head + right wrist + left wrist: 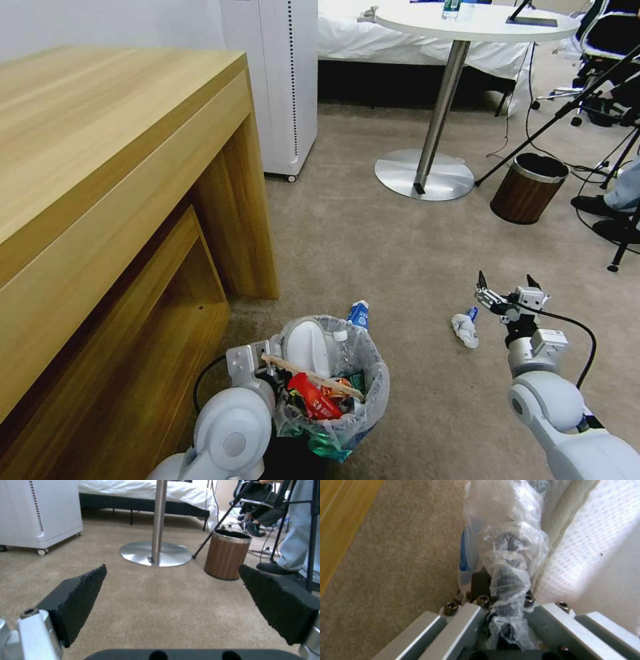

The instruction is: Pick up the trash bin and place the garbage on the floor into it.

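Open floor lies ahead of the right hand, its fingers spread. The wooden surface walls the left; a table base and brown bin stand far.

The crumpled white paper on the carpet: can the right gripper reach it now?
Probably yes. The right gripper is open, beside the crumpled white paper, with bare floor between them.
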Available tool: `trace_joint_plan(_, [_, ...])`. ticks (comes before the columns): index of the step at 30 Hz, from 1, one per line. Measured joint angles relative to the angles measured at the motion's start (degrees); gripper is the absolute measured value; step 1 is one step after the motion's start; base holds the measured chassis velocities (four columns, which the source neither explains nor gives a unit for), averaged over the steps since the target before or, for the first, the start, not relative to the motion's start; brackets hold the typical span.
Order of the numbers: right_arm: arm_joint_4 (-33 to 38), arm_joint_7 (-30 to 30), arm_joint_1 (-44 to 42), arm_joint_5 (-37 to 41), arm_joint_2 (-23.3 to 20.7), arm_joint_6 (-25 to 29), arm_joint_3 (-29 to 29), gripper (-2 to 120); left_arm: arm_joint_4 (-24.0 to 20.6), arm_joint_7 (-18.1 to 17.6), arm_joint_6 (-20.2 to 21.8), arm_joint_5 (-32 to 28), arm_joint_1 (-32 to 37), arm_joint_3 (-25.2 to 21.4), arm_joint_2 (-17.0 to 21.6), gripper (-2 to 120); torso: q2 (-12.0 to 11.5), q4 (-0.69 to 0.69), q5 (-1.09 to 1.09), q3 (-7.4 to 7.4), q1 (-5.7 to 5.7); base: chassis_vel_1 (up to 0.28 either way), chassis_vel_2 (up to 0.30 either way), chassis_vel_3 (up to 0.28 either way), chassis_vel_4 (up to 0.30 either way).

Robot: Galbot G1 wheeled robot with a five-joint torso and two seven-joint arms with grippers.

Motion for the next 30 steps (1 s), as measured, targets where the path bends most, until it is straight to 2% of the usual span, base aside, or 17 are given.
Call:
trace_joint_plan(13, [-1.4, -1.3, 1.8, -1.2, -0.3, 2.2, -1.2, 100, -0.4, 1.8, 0.1, 2.6, 2.6, -1.4, 0.0, 0, 0.0, -0.01, 0.00, 0.00, 0.00, 0.000, 0.000, 0.000, 0.000])
trace_joint_plan(30, [-1.4, -2.2, 1.6, -0.7, -0.2, 3.6, -0.8, 100, -0.2, 1.9, 0.4, 3.0, 2.6, -0.7, -0.3, 0, 0.0, -0.01, 0.00, 0.00, 0.00, 0.000, 0.000, 0.000, 0.000])
